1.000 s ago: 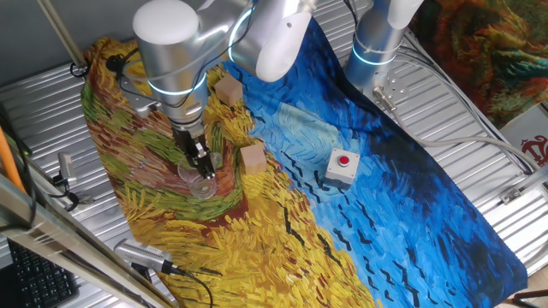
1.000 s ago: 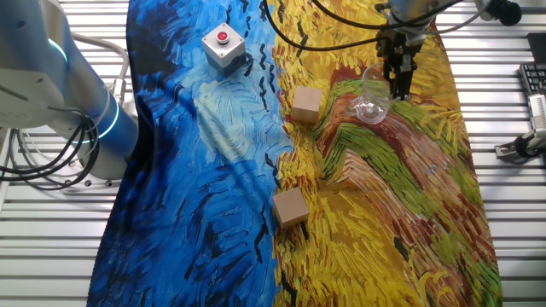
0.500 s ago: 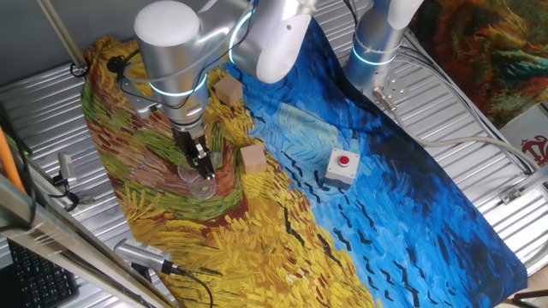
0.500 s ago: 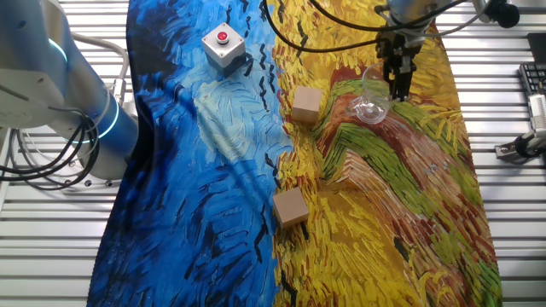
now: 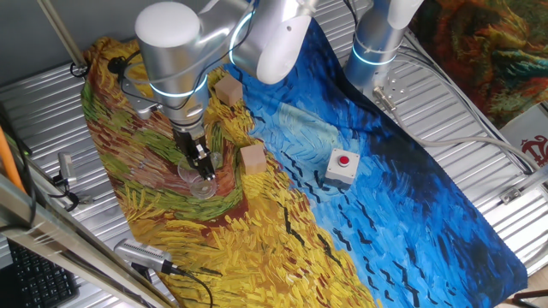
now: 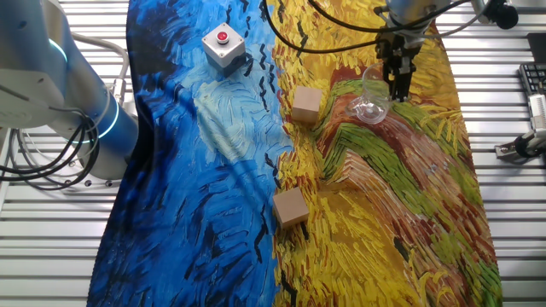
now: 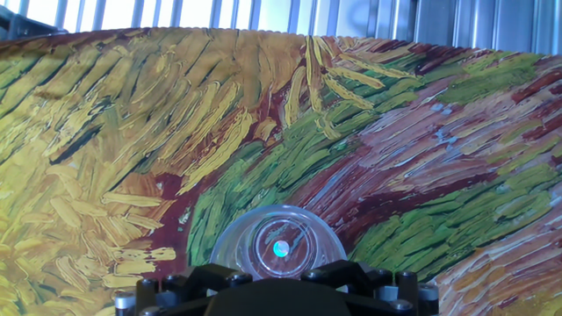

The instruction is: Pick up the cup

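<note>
The small clear, colourless cup with a round rim and slightly tapered walls (image 5: 201, 181) stands on the yellow-and-green part of the painted cloth (image 5: 282, 248) covering the table, right under the black two-finger gripper (image 5: 201, 162); in the hand view it sits directly below the gripper body, seen from above down to its round base (image 7: 279, 247). It looks light, thin-walled and smooth, so it probably slips easily and may flex or crack under a hard squeeze; a gentle hold across the wall just below the rim seems safest. The fingers are down at the cup, but I cannot tell whether they are clamped on it or spread. One tan wooden cube (image 5: 253, 158) is just beside the cup, another (image 5: 228, 91) farther back; a grey box with a red button (image 5: 342, 165) lies well apart on the blue area. Nothing stands above the cup to block a straight lift
</note>
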Available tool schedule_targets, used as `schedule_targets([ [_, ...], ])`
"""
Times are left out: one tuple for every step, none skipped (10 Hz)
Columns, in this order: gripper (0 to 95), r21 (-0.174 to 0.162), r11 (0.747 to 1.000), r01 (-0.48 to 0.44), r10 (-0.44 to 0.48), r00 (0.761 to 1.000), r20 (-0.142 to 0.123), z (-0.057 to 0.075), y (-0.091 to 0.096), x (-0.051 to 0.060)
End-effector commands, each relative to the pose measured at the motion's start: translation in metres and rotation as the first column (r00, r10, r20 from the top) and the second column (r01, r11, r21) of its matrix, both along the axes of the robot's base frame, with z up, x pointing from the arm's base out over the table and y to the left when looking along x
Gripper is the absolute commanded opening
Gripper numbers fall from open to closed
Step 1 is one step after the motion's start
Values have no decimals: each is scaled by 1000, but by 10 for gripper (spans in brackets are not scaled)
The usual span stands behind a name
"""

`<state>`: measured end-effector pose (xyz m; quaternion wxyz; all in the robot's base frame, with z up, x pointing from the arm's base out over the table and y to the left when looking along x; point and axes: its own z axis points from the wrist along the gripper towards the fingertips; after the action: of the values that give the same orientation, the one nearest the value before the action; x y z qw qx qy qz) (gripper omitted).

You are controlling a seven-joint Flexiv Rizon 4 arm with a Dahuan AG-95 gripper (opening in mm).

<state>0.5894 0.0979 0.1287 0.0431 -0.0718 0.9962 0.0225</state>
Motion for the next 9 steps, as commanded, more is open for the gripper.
schedule_targets([
  [950,0,1000,0,0,1000,2,-1,0,0],
  [950,0,1000,1,-1,1000,3,-1,0,0],
  [950,0,1000,0,0,1000,3,-2,0,0],
  [950,1,1000,1,-1,1000,2,-2,0,0],
  [950,1,1000,1,-1,1000,2,-2,0,0],
  [950,1,1000,1,-1,1000,2,-3,0,0],
  [950,1,1000,1,-1,1000,2,-3,0,0],
  [950,2,1000,2,-2,1000,3,-3,0,0],
  [950,2,1000,2,-2,1000,2,-4,0,0],
])
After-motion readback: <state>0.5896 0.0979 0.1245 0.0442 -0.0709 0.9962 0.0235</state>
